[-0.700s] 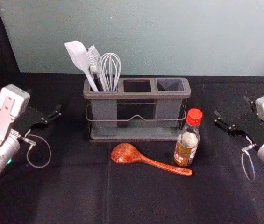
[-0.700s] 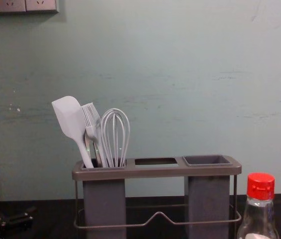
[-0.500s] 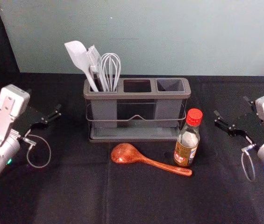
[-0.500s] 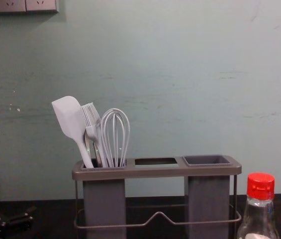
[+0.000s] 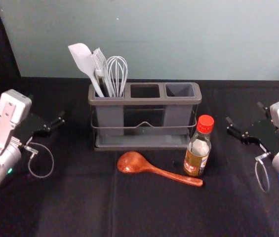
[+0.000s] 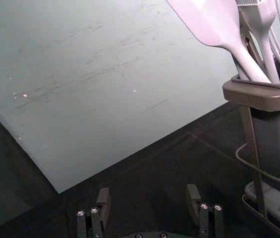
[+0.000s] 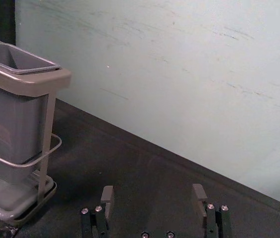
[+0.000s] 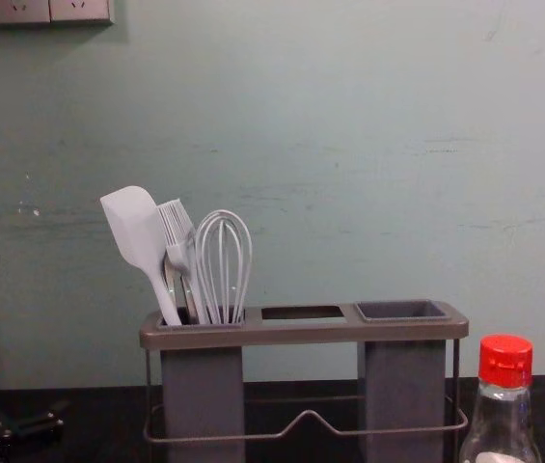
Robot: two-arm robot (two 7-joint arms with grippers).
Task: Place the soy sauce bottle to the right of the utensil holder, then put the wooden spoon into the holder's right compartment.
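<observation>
Soy sauce bottle, clear glass with a red cap (image 5: 197, 150), stands at the holder's four o'clock; the glossy reddish-brown wooden spoon (image 5: 159, 171) lies at six, handle tip right by the bottle's base. My worry: a low grab at the bottle snags that handle and knocks something over. The grey utensil holder with a wire rail (image 5: 144, 101) has a pale spatula (image 5: 84, 60), brush (image 5: 100, 66) and whisk (image 5: 117, 71) on its left; nothing pokes from the right compartment (image 5: 179, 90). Left gripper (image 6: 147, 191) at nine, right gripper (image 7: 153, 188) at three, both spread, nothing grasped.
</observation>
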